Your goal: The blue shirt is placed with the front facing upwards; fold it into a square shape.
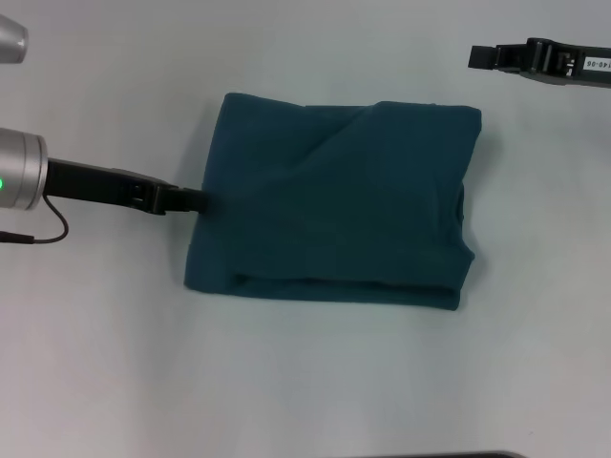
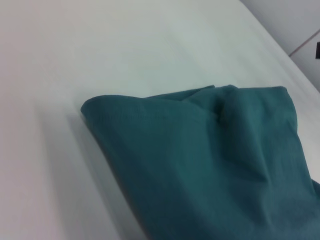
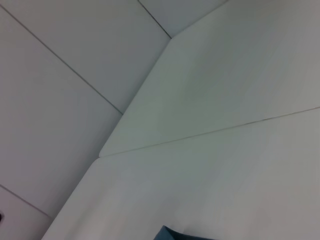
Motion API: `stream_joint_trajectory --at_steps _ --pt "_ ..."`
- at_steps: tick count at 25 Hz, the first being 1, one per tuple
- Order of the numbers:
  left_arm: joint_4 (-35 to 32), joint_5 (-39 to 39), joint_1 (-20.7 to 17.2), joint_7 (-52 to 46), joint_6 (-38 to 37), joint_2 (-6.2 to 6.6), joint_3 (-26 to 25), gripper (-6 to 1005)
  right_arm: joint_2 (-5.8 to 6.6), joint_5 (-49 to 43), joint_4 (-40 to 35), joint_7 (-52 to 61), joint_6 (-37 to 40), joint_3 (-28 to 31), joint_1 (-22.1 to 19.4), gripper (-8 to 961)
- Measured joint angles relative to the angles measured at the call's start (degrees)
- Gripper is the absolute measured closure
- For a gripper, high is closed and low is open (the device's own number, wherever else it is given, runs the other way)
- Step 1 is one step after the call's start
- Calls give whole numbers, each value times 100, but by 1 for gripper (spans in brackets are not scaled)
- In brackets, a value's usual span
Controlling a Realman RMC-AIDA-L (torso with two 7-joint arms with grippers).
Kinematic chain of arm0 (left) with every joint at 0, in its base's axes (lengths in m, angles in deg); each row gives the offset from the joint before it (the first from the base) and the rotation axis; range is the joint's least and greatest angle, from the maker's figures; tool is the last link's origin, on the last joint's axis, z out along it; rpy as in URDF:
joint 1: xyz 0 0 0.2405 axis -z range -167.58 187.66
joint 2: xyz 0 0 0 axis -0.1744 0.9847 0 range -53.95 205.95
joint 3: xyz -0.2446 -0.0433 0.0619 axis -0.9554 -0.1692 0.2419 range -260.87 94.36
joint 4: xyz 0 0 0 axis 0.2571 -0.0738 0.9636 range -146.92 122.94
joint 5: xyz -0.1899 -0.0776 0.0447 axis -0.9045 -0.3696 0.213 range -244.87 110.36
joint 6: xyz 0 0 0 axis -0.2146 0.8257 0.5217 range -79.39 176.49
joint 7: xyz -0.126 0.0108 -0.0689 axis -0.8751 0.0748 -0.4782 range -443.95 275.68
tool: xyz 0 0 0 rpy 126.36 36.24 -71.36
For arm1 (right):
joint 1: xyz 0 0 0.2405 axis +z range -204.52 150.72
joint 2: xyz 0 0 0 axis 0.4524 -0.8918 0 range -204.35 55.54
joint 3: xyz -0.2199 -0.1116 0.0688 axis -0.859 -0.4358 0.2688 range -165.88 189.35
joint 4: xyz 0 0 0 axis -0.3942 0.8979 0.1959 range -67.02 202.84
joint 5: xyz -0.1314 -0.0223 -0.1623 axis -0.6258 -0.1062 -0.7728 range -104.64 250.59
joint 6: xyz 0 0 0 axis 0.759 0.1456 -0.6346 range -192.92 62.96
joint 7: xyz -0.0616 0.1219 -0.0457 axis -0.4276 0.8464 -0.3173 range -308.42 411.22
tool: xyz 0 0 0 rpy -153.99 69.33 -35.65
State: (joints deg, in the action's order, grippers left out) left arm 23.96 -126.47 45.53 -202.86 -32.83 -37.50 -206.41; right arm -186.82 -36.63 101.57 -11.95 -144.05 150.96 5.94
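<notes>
The left claw (image 1: pixel 196 200), grip unreadable, touched the folded dark teal-blue cotton shirt (image 1: pixel 334 205) on the white worktop (image 1: pixel 305 382); the right claw (image 1: pixel 482 57), grip likewise unreadable, hung well apart.

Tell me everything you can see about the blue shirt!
The blue shirt is dark teal, soft-looking cloth, already folded into a chunky, nearly square bundle lying flat on the white table. Only plain fabric shows, no print. Diagonal creases cross its top, and a folded band runs along the near edge. The left gripper reaches its left edge; whether it pinches the cloth cannot be told. The right gripper is off to the far right, not touching.
</notes>
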Motion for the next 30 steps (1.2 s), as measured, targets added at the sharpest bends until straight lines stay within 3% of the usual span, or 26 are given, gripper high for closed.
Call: stream_joint_trajectory --at_steps 4,8,9,12,18,23,30 --pt "0 0 -17 -4 -1 -10 -91 983 5 0 0 22 6 0 -9 878" --pt "94 -15 -119 9 -3 -34 -364 774 18 -32 -7 39 -20 -8 -31 877" --pt "179 -26 -168 23 -16 -60 -471 731 27 -51 -15 68 -29 -16 -38 815" --pt "578 -60 -352 190 -211 -259 -988 604 80 -298 -21 399 -37 -32 -92 629" --pt "1073 -71 -493 466 -439 -623 -1425 470 157 -736 -52 932 -57 -41 -85 562" --pt "1043 -72 -377 624 -306 -758 -1388 358 136 -837 -135 1094 -61 -54 -34 558" --pt "1031 -65 -188 746 -85 -907 -1319 126 118 -878 -141 1150 -3 -39 -66 563"
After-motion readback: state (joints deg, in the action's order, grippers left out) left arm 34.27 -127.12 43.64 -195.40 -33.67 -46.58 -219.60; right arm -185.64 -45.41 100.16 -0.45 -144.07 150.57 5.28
